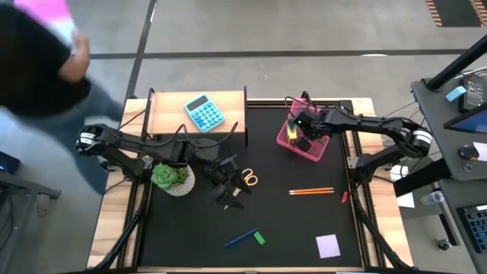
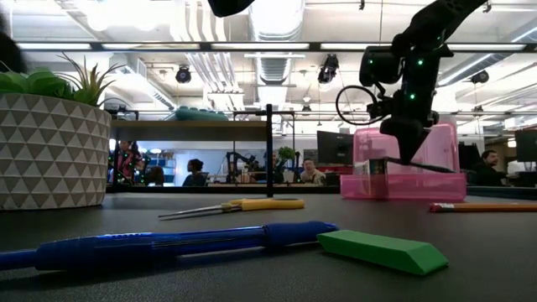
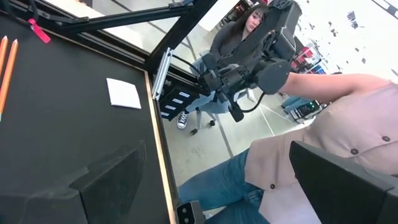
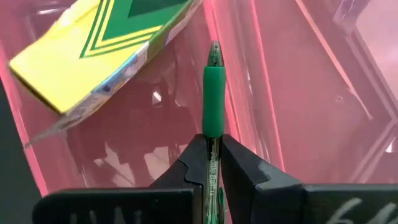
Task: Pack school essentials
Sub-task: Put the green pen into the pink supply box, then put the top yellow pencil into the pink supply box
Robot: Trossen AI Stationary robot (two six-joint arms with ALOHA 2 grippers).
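Observation:
My right gripper (image 4: 213, 142) hovers over the pink box (image 1: 289, 139) at the table's far right, shut on a green pen (image 4: 212, 93). A yellow box (image 4: 93, 50) lies tilted inside the pink box. My left gripper (image 1: 228, 194) is open above the mat, just left of the yellow-handled scissors (image 1: 248, 180). Flat on the mat are two orange pencils (image 1: 310, 192), a blue pen (image 1: 240, 240), a green eraser (image 1: 259, 238) and a lilac note pad (image 1: 328, 245). My right gripper pinches the green pen between its two fingers on the clear barrel (image 4: 212, 163), just behind the green rubber grip. The pen runs along the fingers and sticks out past their ends. It points down into the pink box and is lifted clear of the mat.
A potted plant (image 1: 173, 179) stands beside my left arm. A blue calculator (image 1: 204, 114) sits on a wooden shelf (image 1: 167, 114) at the far edge. A small red item (image 1: 344, 197) lies near the right edge. A person (image 1: 38, 53) stands at the far left corner.

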